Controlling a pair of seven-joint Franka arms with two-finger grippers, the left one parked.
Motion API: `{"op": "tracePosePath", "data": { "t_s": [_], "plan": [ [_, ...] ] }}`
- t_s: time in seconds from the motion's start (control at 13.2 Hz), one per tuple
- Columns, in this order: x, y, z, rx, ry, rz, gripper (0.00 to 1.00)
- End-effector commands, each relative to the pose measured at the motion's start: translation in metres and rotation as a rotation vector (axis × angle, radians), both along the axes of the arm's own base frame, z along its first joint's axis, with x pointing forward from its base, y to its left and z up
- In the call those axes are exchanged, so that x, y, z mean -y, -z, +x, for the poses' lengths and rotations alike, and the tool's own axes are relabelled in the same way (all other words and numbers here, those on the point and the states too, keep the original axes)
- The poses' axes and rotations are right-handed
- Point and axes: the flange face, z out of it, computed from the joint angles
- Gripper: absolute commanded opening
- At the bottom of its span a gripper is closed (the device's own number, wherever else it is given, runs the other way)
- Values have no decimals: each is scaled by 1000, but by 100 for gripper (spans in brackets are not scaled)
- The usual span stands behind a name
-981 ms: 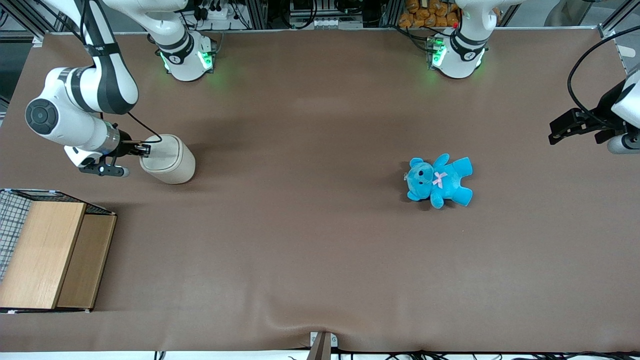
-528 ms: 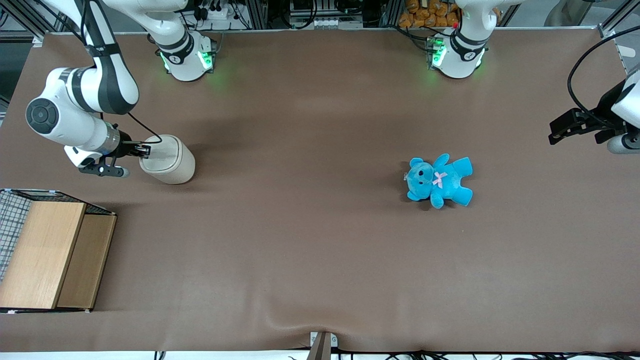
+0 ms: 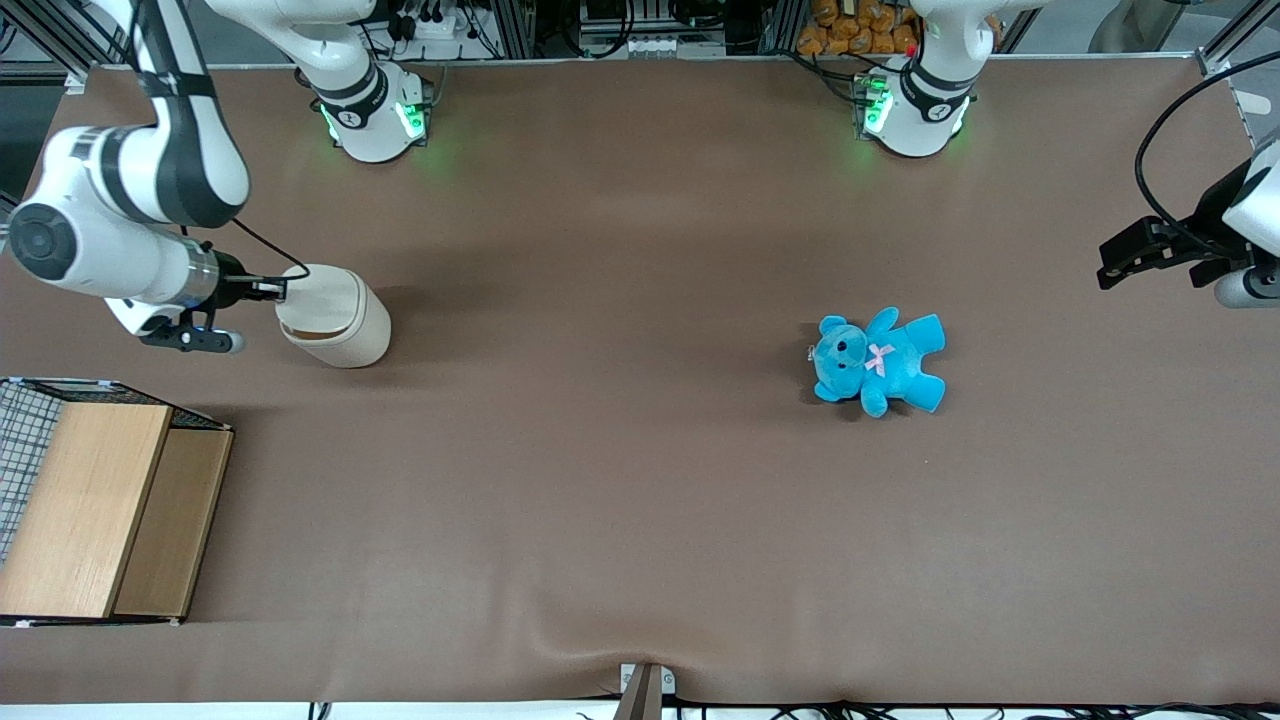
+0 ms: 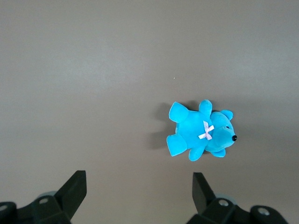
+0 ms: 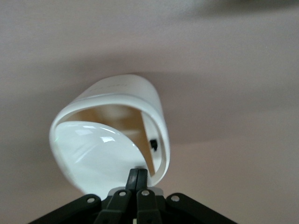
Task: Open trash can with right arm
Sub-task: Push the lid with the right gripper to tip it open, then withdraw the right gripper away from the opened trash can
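The cream-white trash can (image 3: 340, 325) stands toward the working arm's end of the table. Its rounded lid (image 5: 93, 149) is tilted, so a gap shows the tan inside of the can (image 5: 126, 88). My right arm (image 3: 130, 220) reaches in from the side at lid height. Its gripper (image 3: 276, 290) is shut, the fingertips pressed together against the lid's near edge (image 5: 138, 172). Nothing shows between the fingers.
A blue teddy (image 3: 878, 360) lies toward the parked arm's end, also seen under the parked gripper as the teddy (image 4: 201, 135). A light wooden box with wire mesh (image 3: 100, 510) sits nearer the front camera than the trash can.
The right arm and gripper drew back from the can toward the table's end. The lid's top has shifted with them and now stands tilted open.
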Motion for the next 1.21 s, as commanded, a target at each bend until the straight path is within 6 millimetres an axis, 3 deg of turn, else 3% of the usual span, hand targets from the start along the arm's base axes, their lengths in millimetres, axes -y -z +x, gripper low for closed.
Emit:
{"op": "tracePosePath", "data": {
  "t_s": [0.0,0.23,0.3,0.38,0.45,0.6,0.83,1.13],
  "plan": [
    [-15,-28,11,-26,27,31,0],
    [-47,-45,14,-47,71,33,1],
    [-58,-51,15,-52,84,46,7],
    [-68,-60,18,-52,103,50,29],
    [-85,-78,22,-52,134,50,84],
    [-101,-101,27,-48,155,37,100],
    [-101,-127,36,-4,138,49,100],
    [-89,-196,52,105,118,64,100]
  ]
}}
